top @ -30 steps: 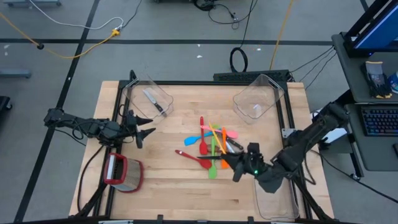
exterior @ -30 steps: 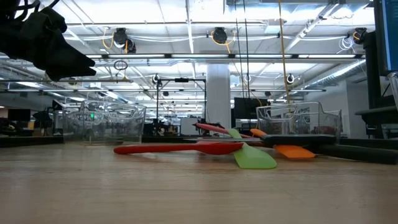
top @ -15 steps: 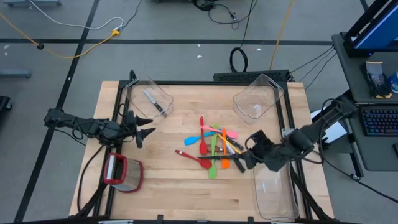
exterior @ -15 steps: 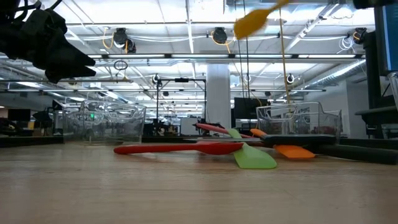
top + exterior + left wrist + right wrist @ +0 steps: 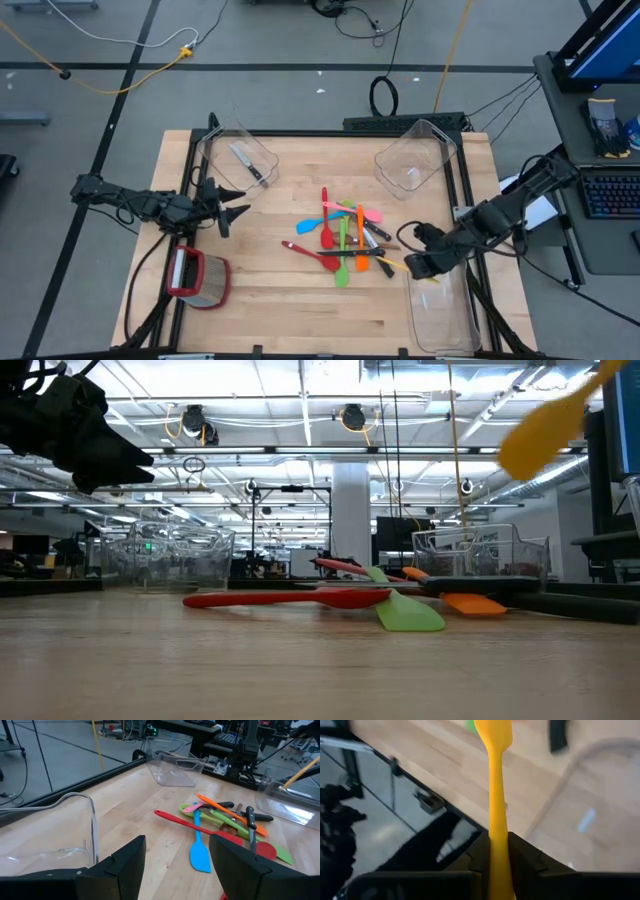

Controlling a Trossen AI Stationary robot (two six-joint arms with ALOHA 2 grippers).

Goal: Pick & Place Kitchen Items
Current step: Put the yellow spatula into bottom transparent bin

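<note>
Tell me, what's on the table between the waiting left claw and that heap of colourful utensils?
Nothing: the overhead view shows bare wood between the left claw and the utensil pile. The clear bin with a knife sits off that line.

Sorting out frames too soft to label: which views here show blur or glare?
Low view: the yellow spatula is smeared by motion, and the ceiling lights glare. Right wrist view: the spatula handle between the right gripper fingers is sharp, the table behind blurred. High and left wrist views look crisp.
</note>
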